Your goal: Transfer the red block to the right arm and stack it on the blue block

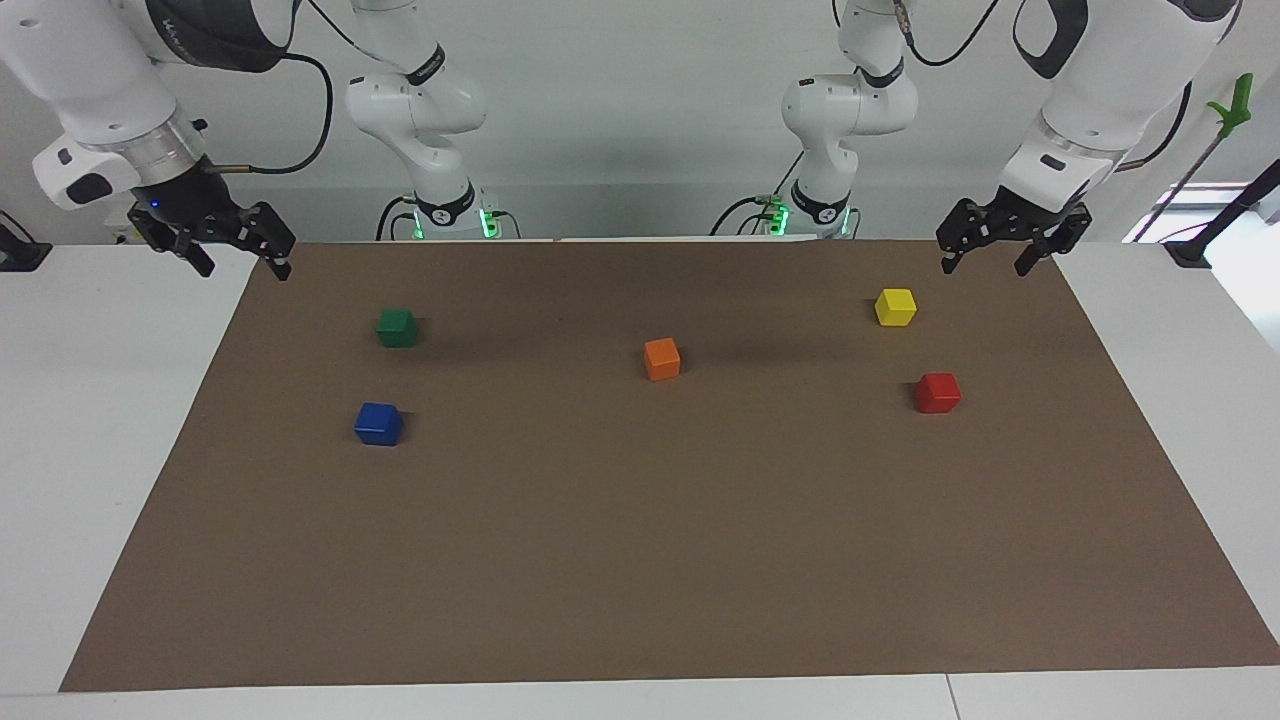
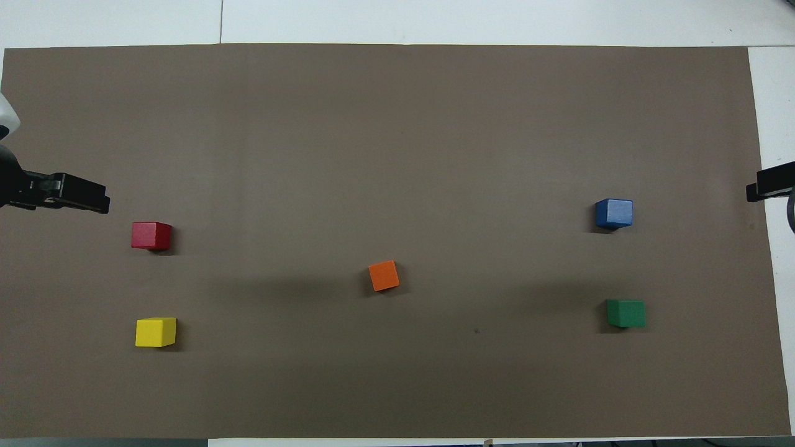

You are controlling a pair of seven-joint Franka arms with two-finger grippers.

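**Five blocks on the mat, both arms waiting at the ends**

You have the red block [image 1: 938,392] resting on the brown mat [image 1: 640,560] toward the left arm's end of the worktop [image 1: 90,450]. Take the orange block [image 1: 662,359] near the mat's middle as your clock centre in the facing view: the red block sits at about 3 o'clock, well apart from it. The yellow block [image 1: 895,306] lies near the red one, nearer to the robots. The blue block [image 1: 379,423] sits at roughly 8 o'clock from the orange block, toward the right arm's end, with the green block [image 1: 397,327] near it and nearer to the robots. No block touches another.

Your left end effector [image 1: 988,257] hangs over the mat at the left arm's end, fingers spread wide and holding nothing. Your right end effector [image 1: 240,264] hangs near the mat's edge at the right arm's end, also spread wide and holding nothing. Both arms wait, well apart from every block.
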